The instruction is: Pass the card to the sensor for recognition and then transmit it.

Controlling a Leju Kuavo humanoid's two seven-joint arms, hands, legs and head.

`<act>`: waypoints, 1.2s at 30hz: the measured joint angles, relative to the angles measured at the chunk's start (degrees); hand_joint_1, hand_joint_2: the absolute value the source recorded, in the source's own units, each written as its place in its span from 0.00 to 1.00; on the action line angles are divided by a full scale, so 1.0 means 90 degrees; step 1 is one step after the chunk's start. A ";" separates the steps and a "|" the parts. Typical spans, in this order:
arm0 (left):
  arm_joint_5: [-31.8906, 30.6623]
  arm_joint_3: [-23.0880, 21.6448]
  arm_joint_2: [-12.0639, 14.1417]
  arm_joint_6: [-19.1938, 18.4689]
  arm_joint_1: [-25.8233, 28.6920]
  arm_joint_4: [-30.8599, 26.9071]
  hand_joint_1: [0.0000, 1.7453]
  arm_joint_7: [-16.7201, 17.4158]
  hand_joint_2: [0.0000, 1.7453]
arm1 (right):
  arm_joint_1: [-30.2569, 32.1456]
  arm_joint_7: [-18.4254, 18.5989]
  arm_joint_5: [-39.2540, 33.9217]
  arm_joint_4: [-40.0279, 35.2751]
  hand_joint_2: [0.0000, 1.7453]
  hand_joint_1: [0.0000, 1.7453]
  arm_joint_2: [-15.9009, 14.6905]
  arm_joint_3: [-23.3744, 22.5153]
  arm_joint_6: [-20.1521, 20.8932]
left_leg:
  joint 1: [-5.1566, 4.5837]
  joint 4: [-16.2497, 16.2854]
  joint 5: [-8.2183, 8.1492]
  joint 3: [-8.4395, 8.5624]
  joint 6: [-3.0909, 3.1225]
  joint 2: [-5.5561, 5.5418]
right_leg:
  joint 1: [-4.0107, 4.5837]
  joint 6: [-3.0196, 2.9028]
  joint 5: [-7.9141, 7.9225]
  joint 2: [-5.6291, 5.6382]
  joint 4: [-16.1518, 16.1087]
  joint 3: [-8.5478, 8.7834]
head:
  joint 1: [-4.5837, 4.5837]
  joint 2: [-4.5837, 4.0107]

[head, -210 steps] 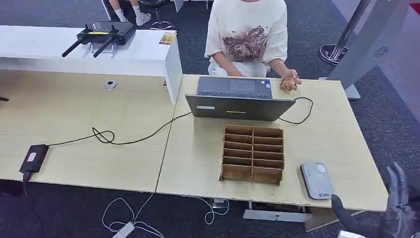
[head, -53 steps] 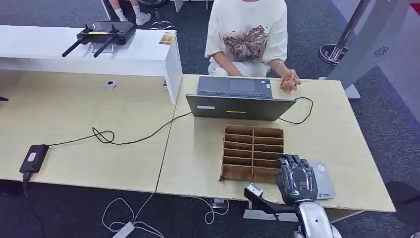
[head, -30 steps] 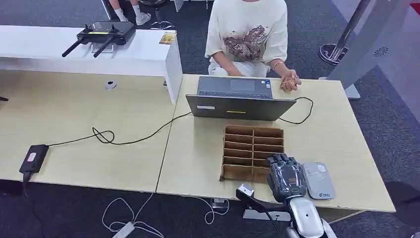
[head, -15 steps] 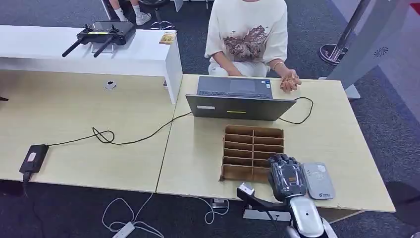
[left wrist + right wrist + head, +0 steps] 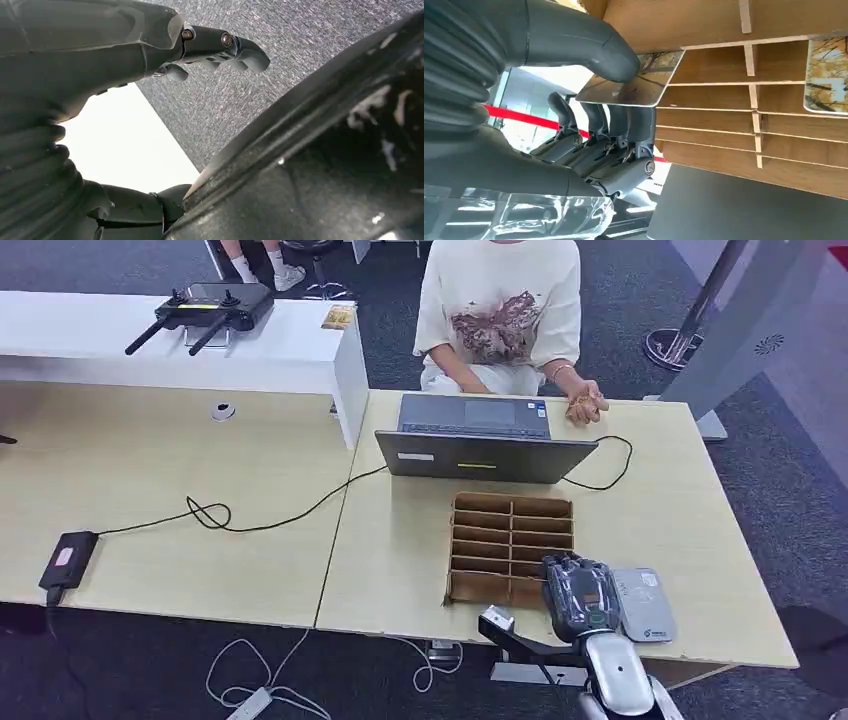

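My right hand [image 5: 580,596] is at the near right corner of the wooden slotted organizer [image 5: 510,540], just left of the grey card sensor [image 5: 642,604]. In the right wrist view this hand [image 5: 589,150] pinches a card [image 5: 636,89] with a tree picture between the thumb [image 5: 589,50] and the fingers, at the mouth of a slot of the organizer [image 5: 724,105]. A second card [image 5: 826,75] sits in another slot. My left hand [image 5: 150,55] hangs over the carpet, holding nothing, with its fingers loosely bent and apart from the thumb.
A laptop [image 5: 485,455] stands behind the organizer, with a person [image 5: 498,310] seated beyond it and resting a hand [image 5: 585,405] on the table's far edge. A black cable [image 5: 270,520] runs left to a power brick [image 5: 68,558]. A remote controller [image 5: 205,308] lies on the white bench.
My right arm came down from the right, passed over the sensor and moved left to the organizer's near right corner. Over the last half second it barely shifted.
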 joint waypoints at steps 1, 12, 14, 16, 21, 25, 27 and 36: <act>-0.0002 0.0000 0.0000 0.0000 0.0000 0.0000 0.00 -0.0002 1.00 | 0.0000 0.0000 0.0005 0.0000 1.00 0.83 0.0000 0.0000 -0.0005 | 0.0000 0.0000 0.0000 0.0000 0.0000 0.0000 | 0.0000 0.0000 0.0000 0.0000 0.0000 0.0000 | 0.0000 0.0000; -0.0027 -0.0002 0.0000 -0.0022 0.0000 0.0000 0.00 -0.0007 1.00 | 0.0004 -0.0024 0.0095 -0.0002 1.00 0.89 0.0000 -0.0005 -0.0134 | 0.0000 0.0000 0.0000 0.0001 0.0000 0.0000 | 0.0000 0.0000 0.0000 0.0000 0.0000 0.0000 | 0.0000 0.0000; -0.0027 -0.0002 0.0000 -0.0024 0.0000 0.0000 0.00 -0.0005 1.00 | 0.0006 -0.0032 0.0109 -0.0012 1.00 0.93 0.0000 -0.0007 -0.0155 | 0.0000 0.0000 0.0000 0.0001 0.0000 0.0000 | 0.0000 0.0000 0.0000 0.0000 0.0000 -0.0001 | 0.0000 0.0000; -0.0027 -0.0002 0.0000 -0.0029 0.0000 0.0000 0.00 -0.0007 1.00 | 0.0006 -0.0032 0.0112 -0.0019 1.00 0.95 0.0000 -0.0007 -0.0192 | 0.0000 0.0000 0.0000 0.0001 0.0000 0.0001 | 0.0000 0.0000 0.0000 0.0001 0.0000 -0.0001 | 0.0000 0.0000; -0.0027 -0.0002 0.0000 -0.0032 0.0001 0.0000 0.00 -0.0007 1.00 | 0.0009 -0.0078 0.0168 -0.0041 1.00 0.96 -0.0002 -0.0007 -0.0262 | 0.0000 0.0000 0.0000 0.0001 0.0000 0.0001 | 0.0000 0.0000 0.0000 0.0001 0.0000 -0.0001 | 0.0000 0.0000; -0.0027 -0.0002 0.0000 -0.0032 0.0001 0.0000 0.00 -0.0012 1.00 | 0.0011 -0.0139 0.0170 -0.0058 1.00 0.97 -0.0022 -0.0007 -0.0355 | 0.0000 0.0000 0.0000 0.0001 0.0000 0.0001 | 0.0000 0.0000 0.0000 0.0001 0.0000 -0.0001 | 0.0000 0.0000; -0.0036 -0.0002 0.0000 -0.0032 0.0002 0.0000 0.00 -0.0015 1.00 | 0.0014 -0.0177 0.0192 -0.0087 1.00 0.98 -0.0039 -0.0007 -0.0381 | 0.0000 0.0000 0.0000 0.0001 0.0000 0.0001 | 0.0000 0.0000 0.0000 0.0001 0.0000 -0.0001 | 0.0000 0.0000; -0.0046 -0.0002 0.0002 -0.0034 0.0006 0.0000 0.00 -0.0049 1.00 | 0.0089 -0.0418 0.0073 -0.0197 1.00 1.00 -0.0141 -0.0007 -0.0615 | 0.0000 0.0000 0.0000 0.0001 0.0000 0.0001 | 0.0000 0.0000 0.0000 0.0001 0.0000 -0.0001 | 0.0000 0.0000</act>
